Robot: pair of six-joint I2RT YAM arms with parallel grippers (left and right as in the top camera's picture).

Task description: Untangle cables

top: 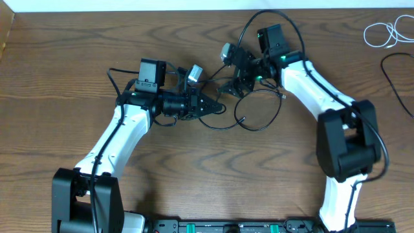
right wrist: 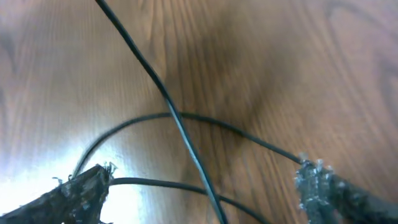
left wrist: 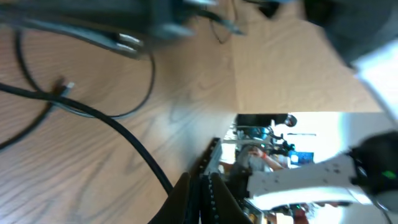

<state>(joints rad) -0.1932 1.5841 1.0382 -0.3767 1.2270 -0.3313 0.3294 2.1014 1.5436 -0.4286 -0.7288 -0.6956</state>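
1. Overhead: both grippers are working mid-table (top: 65, 77) at the black cable (top: 257, 128) tangle, while the white cable (top: 381, 33) is lying well apart in the far right corner, untouched
2. Left gripper (top: 218, 107) is clenched. Left wrist view is showing a black strand running straight into its tips, so I'm reading it as pinching the black cable and acting as the anchor
3. Right gripper (top: 234, 84) is standing wide open. Right wrist view is showing its fingertips (right wrist: 84, 190) on either side of several strands crossing at one point, none gripped yet
4. Risk: closing here is likely grabbing two or three strands at once, since they are crossing right between the jaws. Pulling then is tightening the knot instead of opening it
5. Risk: the left pinch is sitting at the very tips on a thin cord, so a hard tug from the right is likely slipping it free
6. Risk: the grippers are nearly touching, so a small misaligned move could be knocking them together
7. Risk: the arms' own thick wires are hanging near the tangle and could be snagging it
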